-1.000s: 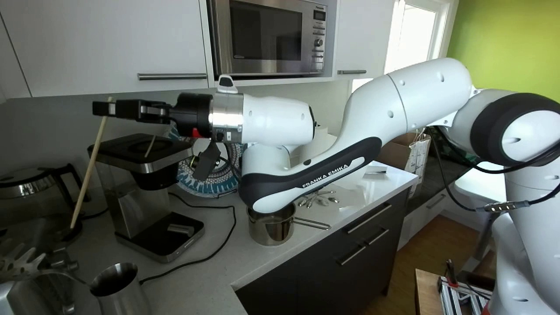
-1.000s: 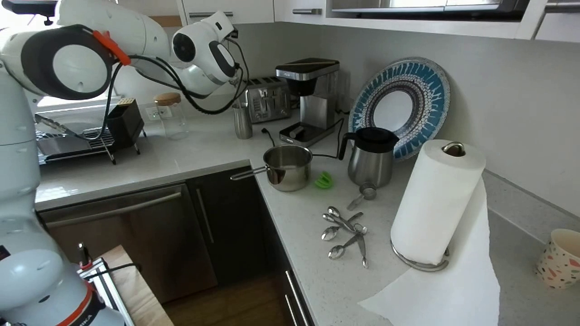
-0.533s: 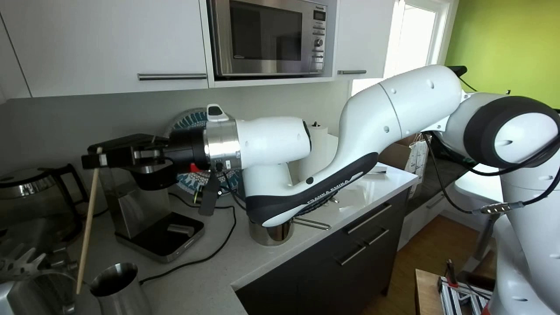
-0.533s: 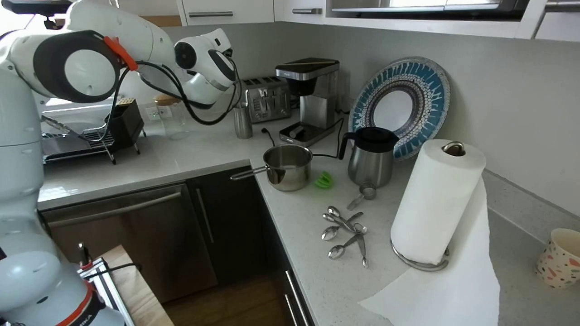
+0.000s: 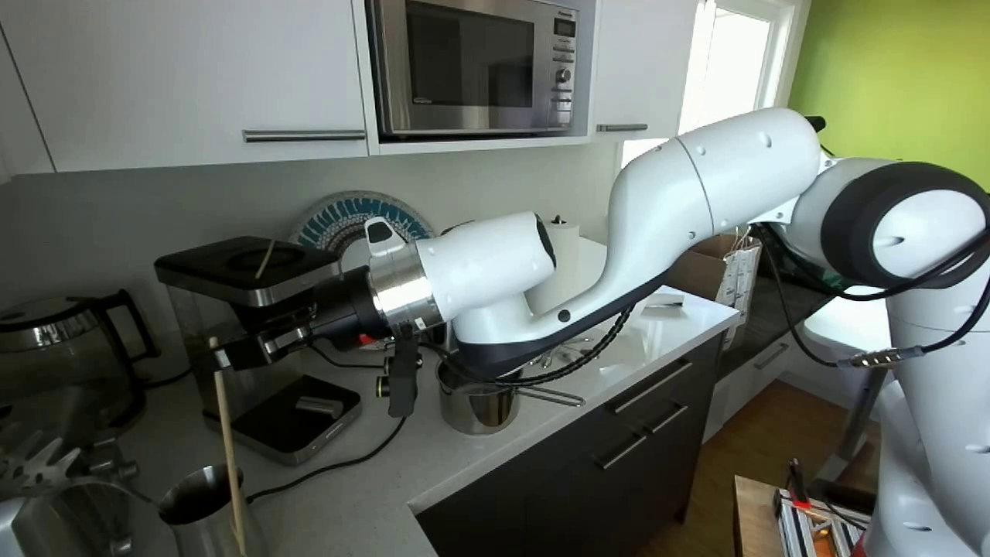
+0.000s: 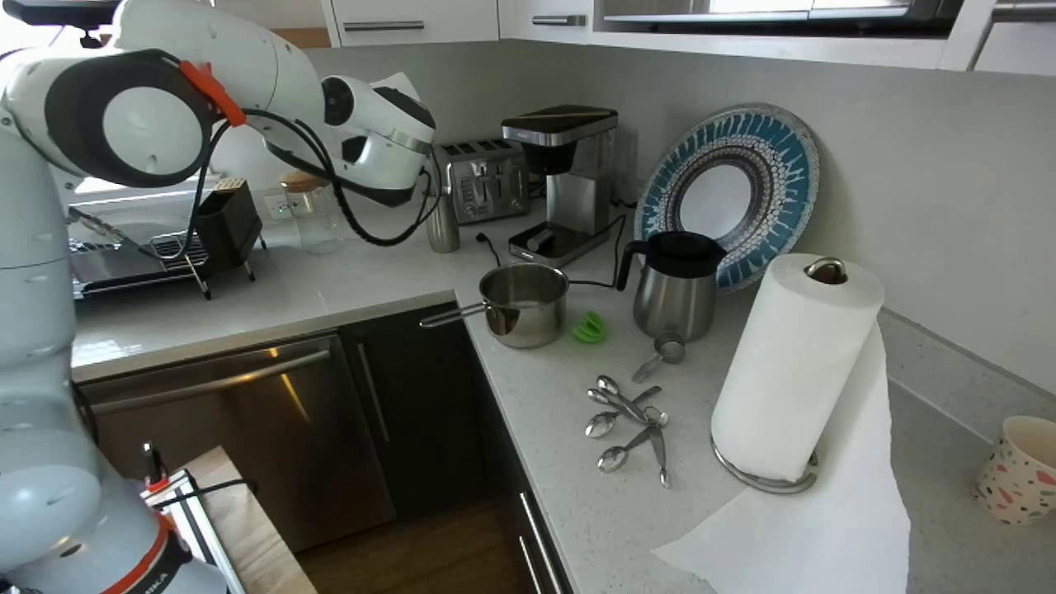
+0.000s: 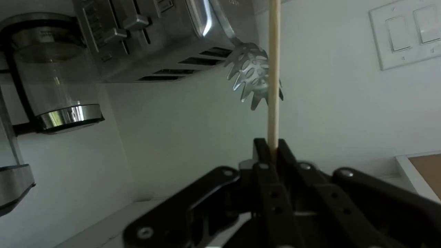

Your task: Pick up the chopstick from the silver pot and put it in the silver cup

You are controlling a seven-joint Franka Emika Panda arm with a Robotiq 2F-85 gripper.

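i am pinching the chopstick (image 7: 274, 75) between the fingertips of my tool (image 7: 273, 148), close to its upper end, with a short stub poking out above. in an exterior view the chopstick hangs almost upright, tilted a little, and its lower part crosses in front of the outer wall of the silver cup (image 5: 203, 534); whether wood touches metal there i cannot tell. the coffee maker (image 5: 232, 267) stands behind my tool. in both exterior views the silver pot (image 6: 532, 326) sits upright on the table (image 6: 371, 280), well apart from the silver cup. a green object (image 6: 590, 328) lies just beside the silver pot. my wrist view shows the toaster (image 7: 155, 48) and, behind the chopstick, a toothed metal server (image 7: 253, 69).
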